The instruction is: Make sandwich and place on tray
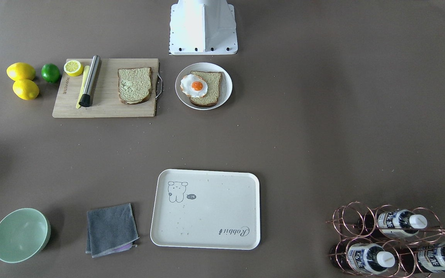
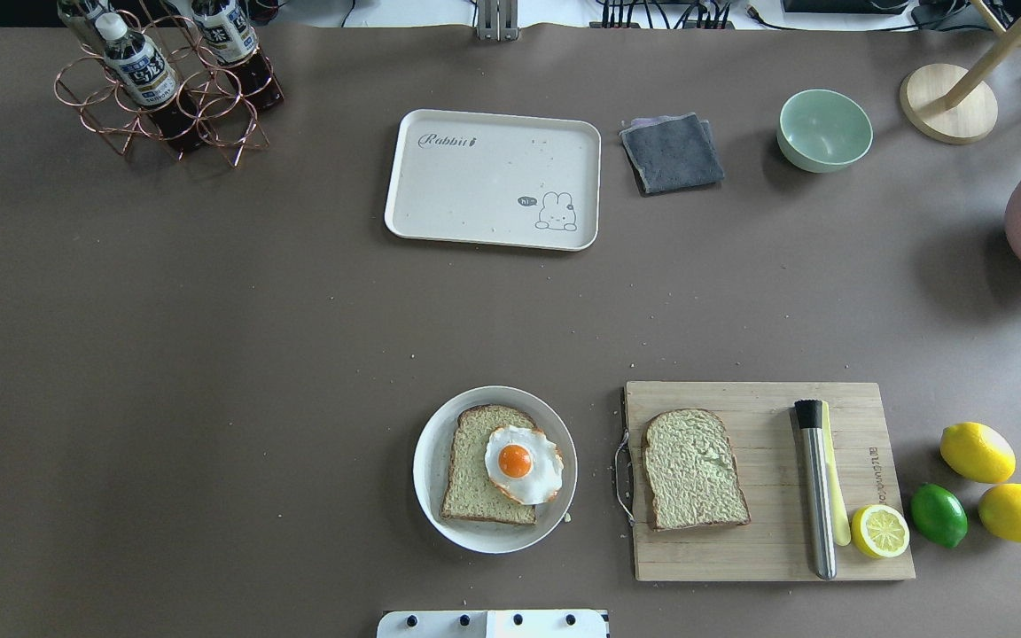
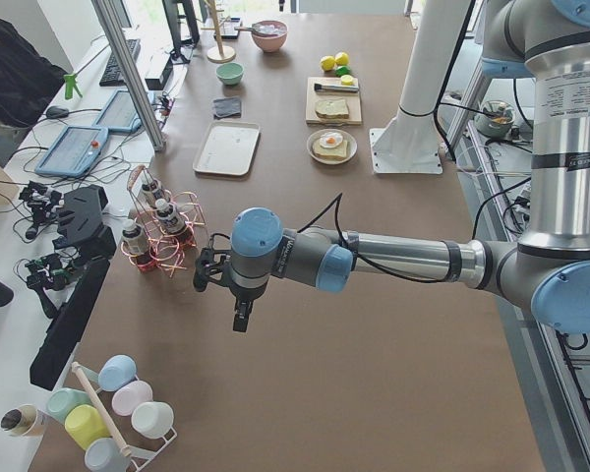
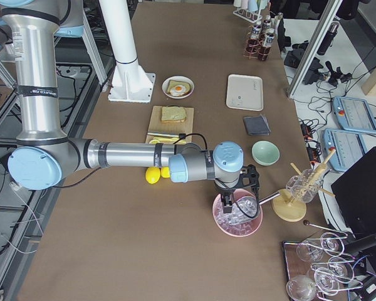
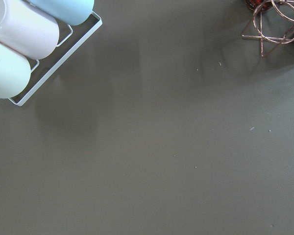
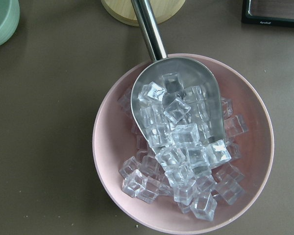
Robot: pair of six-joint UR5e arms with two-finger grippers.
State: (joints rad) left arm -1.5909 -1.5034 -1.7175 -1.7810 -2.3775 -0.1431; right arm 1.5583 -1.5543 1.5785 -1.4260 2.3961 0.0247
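- We are finding both arms parked well away from the food. The left pincer [image 3: 238, 317] is hanging over bare surface [image 2: 209, 354] near the bottle rack [image 2: 165, 97], and the right pincer [image 4: 226, 204] is hanging over the pink ice bowl [image 6: 108, 137]. For both of them the fingers are wide apart.
- One bread slice [image 2: 475, 470] is lying on the plate [image 2: 429, 461] near the robot's base, with the egg [image 2: 524, 462] on top. The other slice [image 2: 695, 470] is lying on the cutting board [image 2: 759, 549] just to the right. The tray [image 2: 493, 177] is sitting on the far side, well apart from both.
- We are judging the egg the main risk: it is overhanging its slice's right edge, so any tilt while lifting is likely to be sliding it off.
- The long carry to the tray is giving a loose stack room to shear apart.
- A right arm swinging out low is risking a knock on the scoop [image 6: 149, 29] handle, and a left arm doing the same is risking the rack.
- We are counting two bread slices, one egg, one plate, one tray, one board, two whole lemons [image 2: 976, 452], one half lemon [image 2: 880, 530], one lime [image 2: 938, 514], one green bowl [image 2: 825, 130], one grey cloth [image 2: 672, 152], and three bottles [image 1: 400, 223] showing.
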